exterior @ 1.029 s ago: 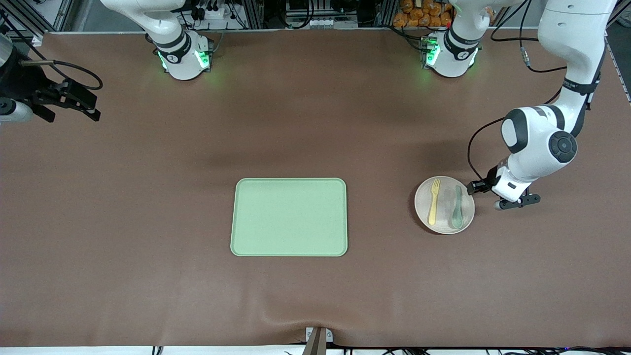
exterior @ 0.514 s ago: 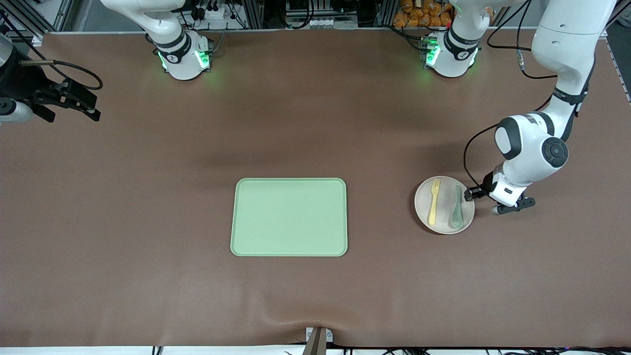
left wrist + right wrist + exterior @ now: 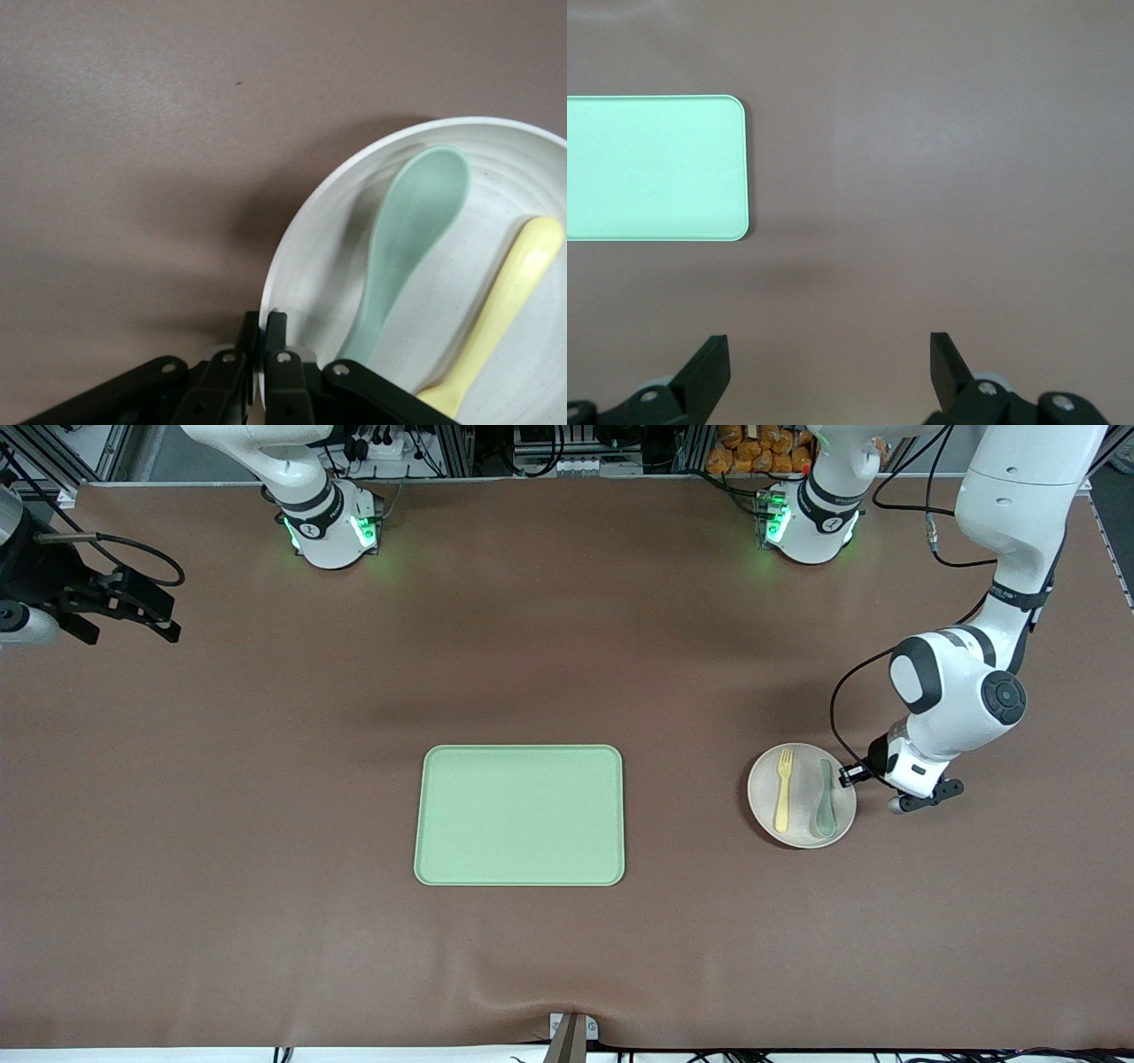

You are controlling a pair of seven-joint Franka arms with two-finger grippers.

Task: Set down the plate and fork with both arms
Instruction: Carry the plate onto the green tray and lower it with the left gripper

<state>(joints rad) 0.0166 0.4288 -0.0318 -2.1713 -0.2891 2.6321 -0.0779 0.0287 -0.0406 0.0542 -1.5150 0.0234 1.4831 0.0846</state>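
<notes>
The left gripper [image 3: 262, 376] is clenched on the rim of the plate [image 3: 802, 795], near the table's left-arm end. Next comes lifting it level to the one tray [image 3: 520, 815]. One fork [image 3: 783, 788] and one spoon [image 3: 825, 798] lie on it. The right gripper [image 3: 830, 372] waits, fingers spread.

My left gripper [image 3: 852, 774] at plate [image 3: 802, 828] rim; fork [image 3: 782, 789], spoon [image 3: 826, 798] on it; tray [image 3: 519, 815] mid-table; my right gripper [image 3: 146, 615] waits at the right arm's end.
</notes>
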